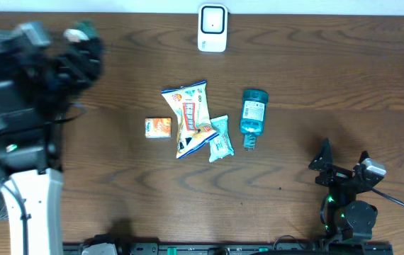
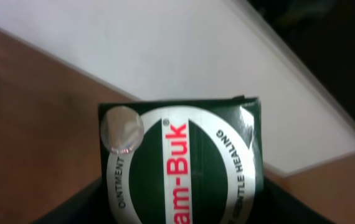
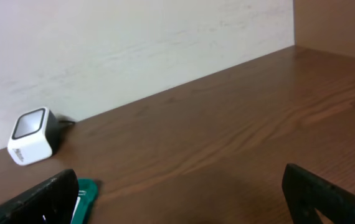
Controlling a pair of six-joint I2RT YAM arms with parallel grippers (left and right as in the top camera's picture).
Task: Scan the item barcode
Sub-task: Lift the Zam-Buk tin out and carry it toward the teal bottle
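Left gripper (image 1: 81,53) is raised over the far left corner of the table (image 1: 315,71), its jaws pinching a green Zam-Buk ointment box (image 2: 180,162). In the left wrist view the box sits squarely between the dark fingers (image 2: 71,208), printed face toward the camera, with a round clear seal at its top left corner. No barcode is visible on that face.

Barcode scanner (image 1: 212,28) is white, at the middle of the far edge, well apart from the held box.

Right gripper (image 1: 344,166) is near the front right corner with its jaws spread wide and nothing between them.

At the table centre:
- small orange box (image 1: 158,127)
- snack bag (image 1: 190,117)
- teal packet (image 1: 220,138), touching the bag
- blue bottle (image 1: 253,113), lying on its side to the right
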